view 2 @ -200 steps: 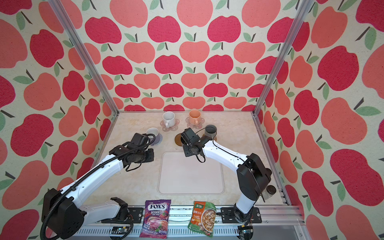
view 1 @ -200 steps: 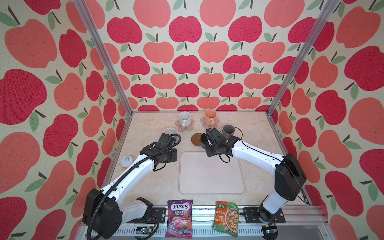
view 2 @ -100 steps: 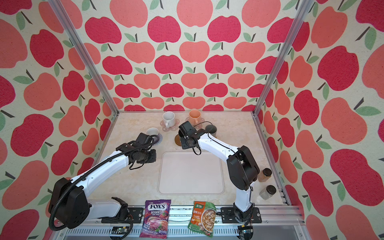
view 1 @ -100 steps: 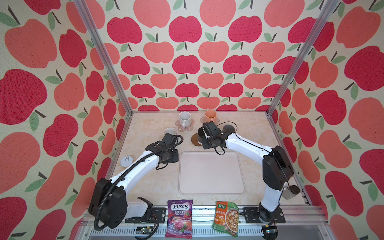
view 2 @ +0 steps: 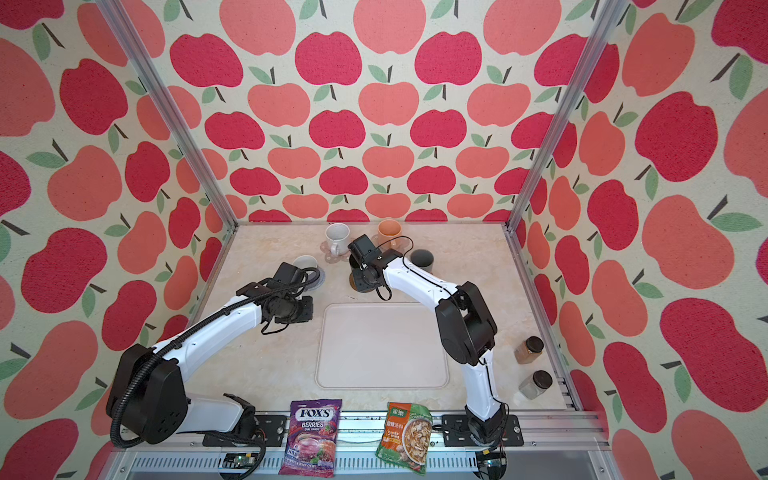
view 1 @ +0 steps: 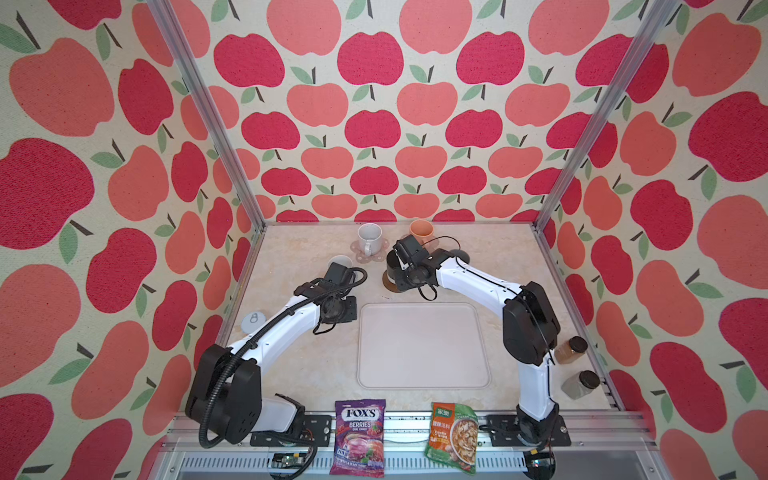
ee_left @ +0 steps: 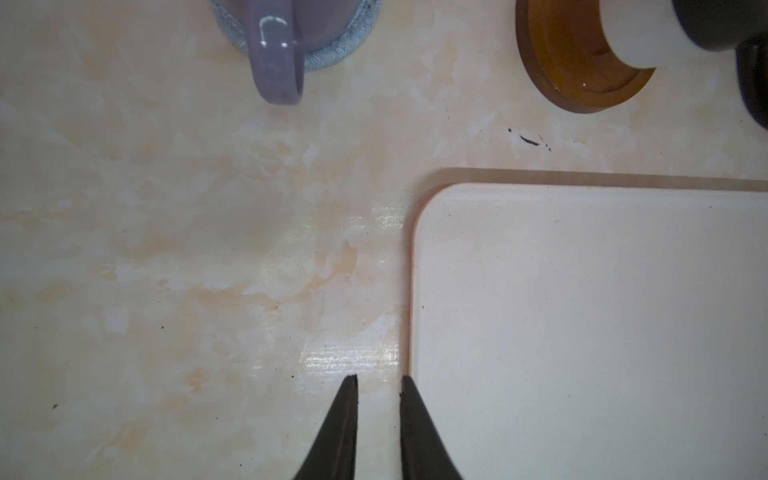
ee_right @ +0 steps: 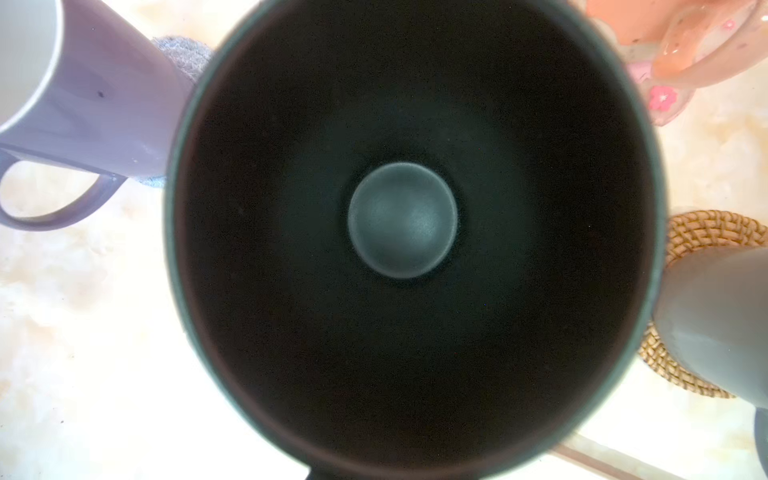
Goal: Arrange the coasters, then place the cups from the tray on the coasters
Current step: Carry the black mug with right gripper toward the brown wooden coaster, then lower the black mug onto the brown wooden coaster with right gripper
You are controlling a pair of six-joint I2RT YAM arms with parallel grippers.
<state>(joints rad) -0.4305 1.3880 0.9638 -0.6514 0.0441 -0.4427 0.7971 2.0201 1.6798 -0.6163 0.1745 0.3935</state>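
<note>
My right gripper (view 1: 397, 272) is shut on the black cup (ee_right: 403, 220), which fills the right wrist view and hides the fingers. It holds the cup over the brown coaster (ee_left: 573, 66); whether the two touch I cannot tell. The lavender cup (ee_left: 274, 62) stands on the grey woven coaster (ee_left: 332, 58). The white cup (view 1: 370, 237) and the peach cup (view 1: 421, 229) stand on pink coasters at the back. The dark grey cup (view 2: 422, 258) sits on the rattan coaster (ee_right: 698, 232). The tray (view 1: 422, 345) holds nothing. My left gripper (ee_left: 379, 378) is slightly open and empty beside the tray's left rim.
Two lidded jars (view 1: 571, 350) (view 1: 579, 384) stand by the right wall. A small white round object (view 1: 253, 321) lies by the left wall. Two snack bags (view 1: 359, 436) (view 1: 453, 436) lie on the front rail. Patterned walls close in three sides.
My right gripper has carried the black cup left and toward the back, over the brown coaster. The left arm has drawn back a little toward the tray's corner.
</note>
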